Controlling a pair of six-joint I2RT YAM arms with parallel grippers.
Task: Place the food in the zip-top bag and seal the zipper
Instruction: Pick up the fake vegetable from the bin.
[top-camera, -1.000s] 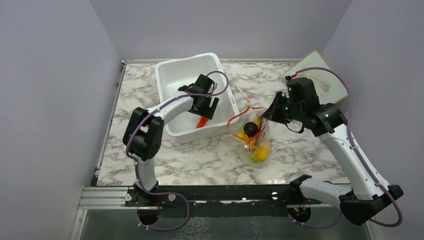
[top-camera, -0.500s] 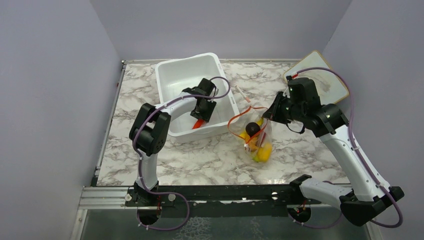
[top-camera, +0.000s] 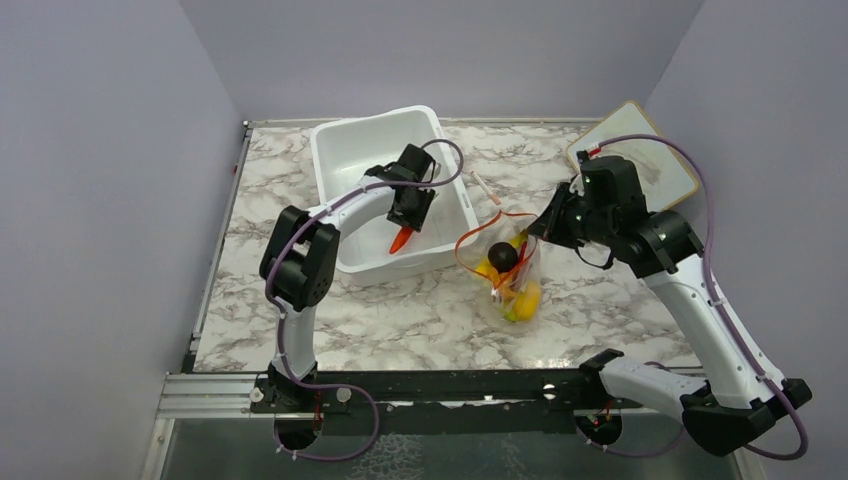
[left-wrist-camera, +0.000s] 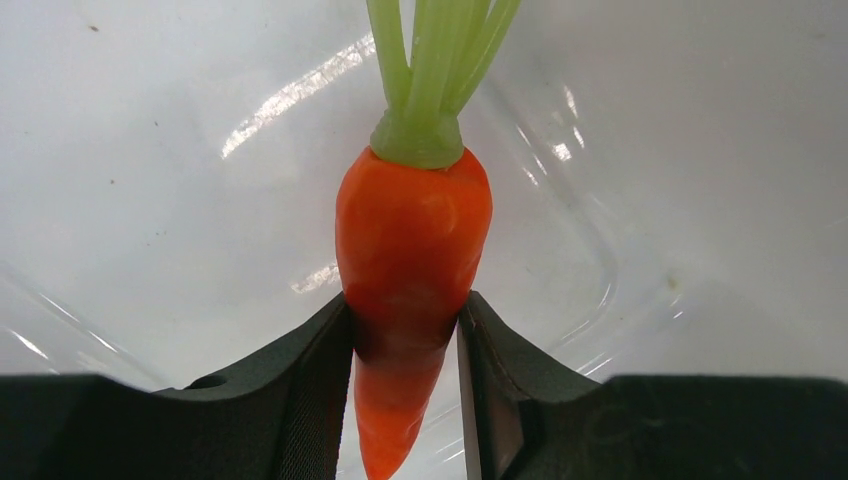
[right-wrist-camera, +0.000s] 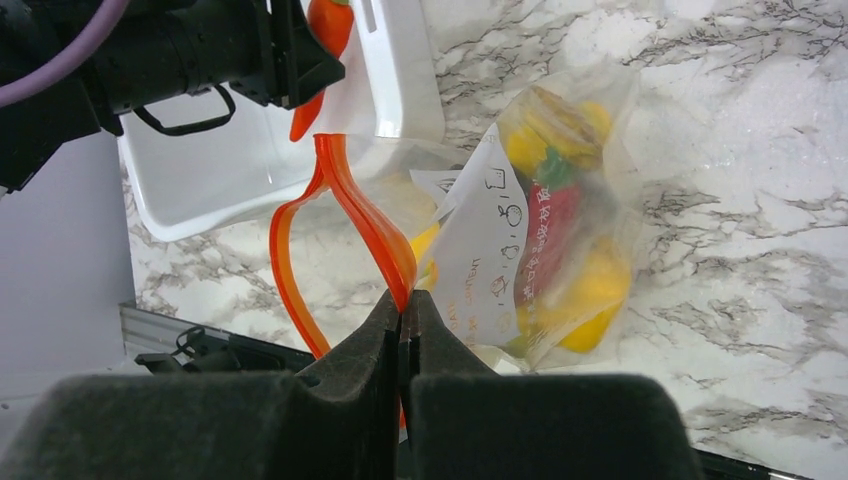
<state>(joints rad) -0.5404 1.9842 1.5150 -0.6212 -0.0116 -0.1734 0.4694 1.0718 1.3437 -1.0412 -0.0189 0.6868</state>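
Right wrist view: right gripper (right-wrist-camera: 402, 322) clenched on the thin red-orange zipper strip (right-wrist-camera: 352, 205). Clear floppy plastic bag (right-wrist-camera: 480, 250) lies on the marble table (top-camera: 420, 320), with yellow toy foods (right-wrist-camera: 590, 290) inside. Only the top view shows the dark brown round fruit (top-camera: 502, 256) at the bag's mouth. Farther off, left wrist view: left gripper (left-wrist-camera: 405, 340) grasps the orange carrot with green top (left-wrist-camera: 412, 240) inside the white rectangular plastic tub (top-camera: 360, 150).

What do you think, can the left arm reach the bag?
Probably yes. The left jaws grip the carrot over the white tub, and the bag lies beside it, its zipper held open by the right jaws. Only the tub wall stands between.
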